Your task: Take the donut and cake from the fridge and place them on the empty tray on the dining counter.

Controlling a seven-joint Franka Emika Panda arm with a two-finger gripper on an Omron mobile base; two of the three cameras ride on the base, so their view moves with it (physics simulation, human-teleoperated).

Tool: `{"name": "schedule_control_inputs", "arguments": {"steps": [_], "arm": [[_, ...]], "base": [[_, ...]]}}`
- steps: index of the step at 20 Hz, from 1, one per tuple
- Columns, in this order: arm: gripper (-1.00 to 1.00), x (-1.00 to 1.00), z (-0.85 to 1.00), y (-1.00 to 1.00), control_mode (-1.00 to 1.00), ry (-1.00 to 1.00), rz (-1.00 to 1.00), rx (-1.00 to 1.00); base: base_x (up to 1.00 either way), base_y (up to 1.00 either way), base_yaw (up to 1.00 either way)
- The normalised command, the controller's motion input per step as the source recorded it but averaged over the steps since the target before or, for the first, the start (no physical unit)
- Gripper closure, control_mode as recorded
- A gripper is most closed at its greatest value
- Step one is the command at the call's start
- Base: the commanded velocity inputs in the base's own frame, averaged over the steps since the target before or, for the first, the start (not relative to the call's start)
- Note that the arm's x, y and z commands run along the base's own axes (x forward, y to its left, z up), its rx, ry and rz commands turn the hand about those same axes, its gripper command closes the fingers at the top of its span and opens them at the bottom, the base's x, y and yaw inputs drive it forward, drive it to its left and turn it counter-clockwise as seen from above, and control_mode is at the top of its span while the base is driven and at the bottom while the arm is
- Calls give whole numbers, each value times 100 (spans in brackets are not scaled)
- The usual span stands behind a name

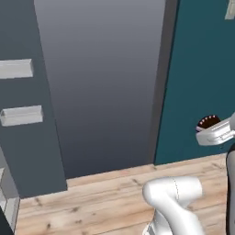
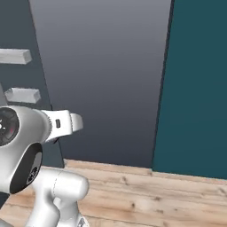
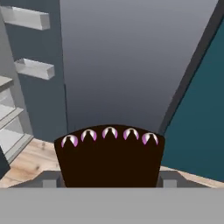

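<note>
The cake (image 3: 109,159) is a dark brown wedge with a row of pink-white dollops along its top edge. My gripper (image 3: 109,180) is shut on it, with a grey finger (image 3: 49,179) showing at each side. In the left base view the cake (image 1: 208,122) sits at the tip of the white hand near the right edge, held well above the floor. The fridge stands at the left, its dark slate door carrying pale grey bins (image 1: 20,114), and its inner shelves (image 3: 9,114) show at the left of the hand view. The donut, the tray and the dining counter are out of view.
A tall grey panel (image 1: 105,82) stands straight ahead, with a teal wall (image 1: 202,69) to its right. A wooden plank floor (image 1: 105,193) lies below. The arm's white elbow (image 2: 57,190) rises from the lower left in the right base view.
</note>
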Motion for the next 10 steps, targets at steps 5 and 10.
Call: {"name": "schedule_control_inputs", "arguments": {"steps": [5, 10], "arm": [[100, 0, 0, 0, 100, 0, 0, 0], [100, 0, 0, 0, 100, 0, 0, 0]], "base": [[-24, -23, -63], [4, -32, -61]]}}
